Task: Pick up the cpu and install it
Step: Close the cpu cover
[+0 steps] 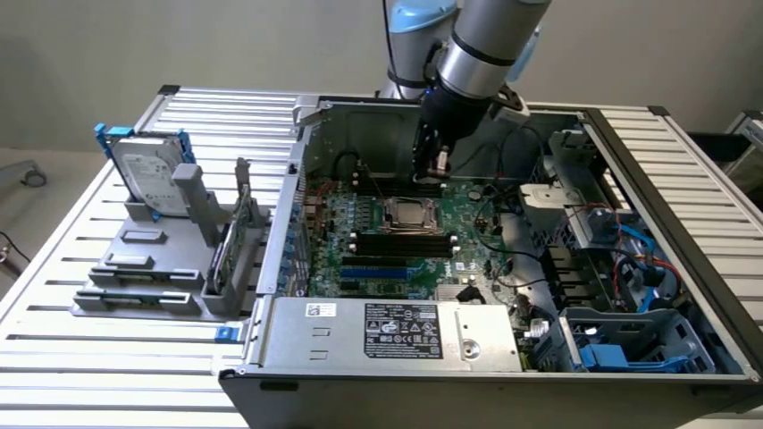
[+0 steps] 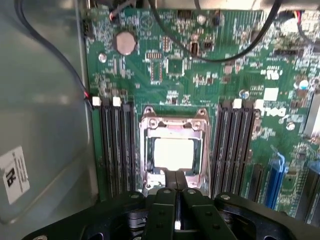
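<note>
The cpu (image 2: pixel 173 152), a small pale silver-grey square, lies flat inside the metal-framed socket (image 2: pixel 150 125) on the green motherboard (image 2: pixel 170 70). In the exterior view the cpu (image 1: pixel 414 213) sits in the middle of the open computer case. My gripper (image 1: pixel 437 168) hangs above and a little behind the socket, inside the case. In the wrist view my gripper (image 2: pixel 176 181) is shut, its two dark fingers pressed together with nothing between them. Their tips stand over the socket's near edge, apart from the cpu.
Black memory slots (image 2: pixel 117 145) flank the socket on both sides. Cables (image 2: pixel 220 55) cross the board beyond it. A silver hard drive (image 1: pixel 153 170) with a blue bracket stands on a grey fixture (image 1: pixel 143 277) on the exterior view's left. The power supply (image 1: pixel 394 331) fills the case's front left.
</note>
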Robot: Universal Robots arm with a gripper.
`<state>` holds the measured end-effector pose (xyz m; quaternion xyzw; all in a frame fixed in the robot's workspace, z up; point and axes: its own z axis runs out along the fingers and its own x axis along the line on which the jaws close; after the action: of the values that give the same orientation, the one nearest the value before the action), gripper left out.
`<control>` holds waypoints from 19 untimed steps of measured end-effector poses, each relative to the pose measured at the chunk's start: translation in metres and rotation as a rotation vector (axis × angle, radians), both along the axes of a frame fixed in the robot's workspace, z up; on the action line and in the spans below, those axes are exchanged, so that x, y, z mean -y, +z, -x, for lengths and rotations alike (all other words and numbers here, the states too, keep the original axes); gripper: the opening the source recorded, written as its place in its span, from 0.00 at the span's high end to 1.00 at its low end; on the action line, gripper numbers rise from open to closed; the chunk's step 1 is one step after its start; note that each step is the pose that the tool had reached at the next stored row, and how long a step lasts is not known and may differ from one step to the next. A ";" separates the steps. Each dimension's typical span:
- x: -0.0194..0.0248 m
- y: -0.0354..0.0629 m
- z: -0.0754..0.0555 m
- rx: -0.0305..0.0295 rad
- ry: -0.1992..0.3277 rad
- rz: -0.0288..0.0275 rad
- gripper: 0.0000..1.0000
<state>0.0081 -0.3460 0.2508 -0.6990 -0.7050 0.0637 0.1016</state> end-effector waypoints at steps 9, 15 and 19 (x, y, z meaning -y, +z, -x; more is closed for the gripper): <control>0.0016 -0.0074 0.013 -0.0405 0.000 0.0000 0.89; 0.0040 -0.0181 0.016 -0.0431 0.000 0.0002 0.89; 0.0041 -0.0236 0.021 -0.0452 0.000 0.0002 0.89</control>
<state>-0.0130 -0.3501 0.2272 -0.6974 -0.7025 0.0796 0.1174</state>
